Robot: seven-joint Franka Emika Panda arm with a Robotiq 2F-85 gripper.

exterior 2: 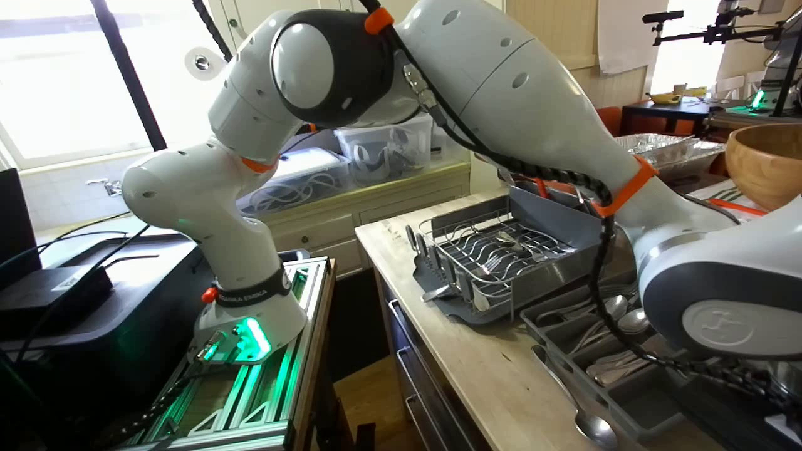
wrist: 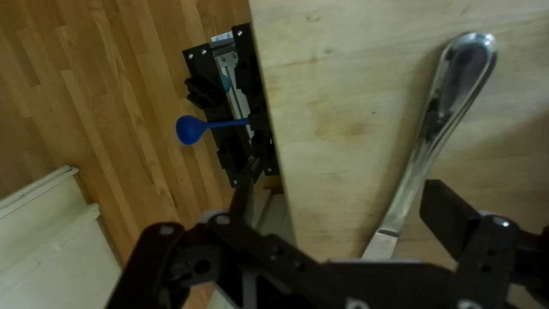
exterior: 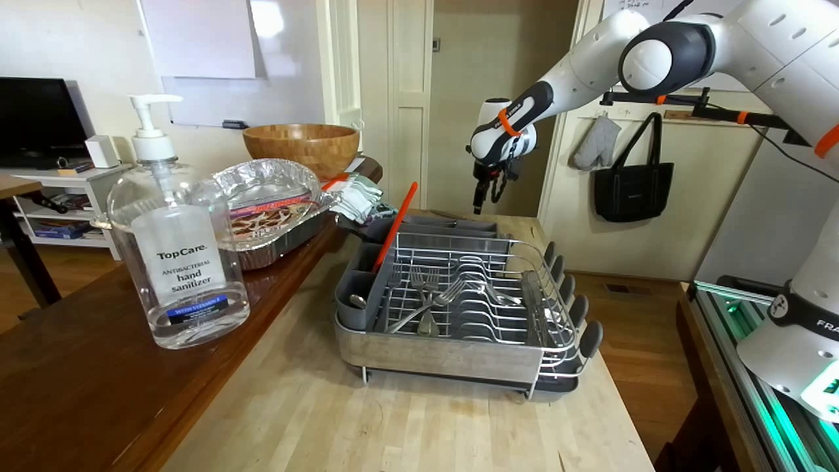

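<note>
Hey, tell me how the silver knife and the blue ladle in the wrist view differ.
The knife is shiny silver; the ladle is plain blue. The knife lies on the wooden tabletop; the ladle shows beyond its edge. The knife's blade runs behind the pincer; the ladle's round bowl shows fully. Both have handles.

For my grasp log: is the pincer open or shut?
Open: in the wrist view, the pincer has its fingers wide apart, with part of the knife visible between them.

In an exterior view, a dark screen (exterior: pixel 36 121) stands on white shelving (exterior: pixel 103 210) at far left; a cream wall (exterior: pixel 721 151) meets wooden floor (exterior: pixel 639 347) at right. A window (exterior 2: pixel 50 94) glares white in an exterior view.
</note>
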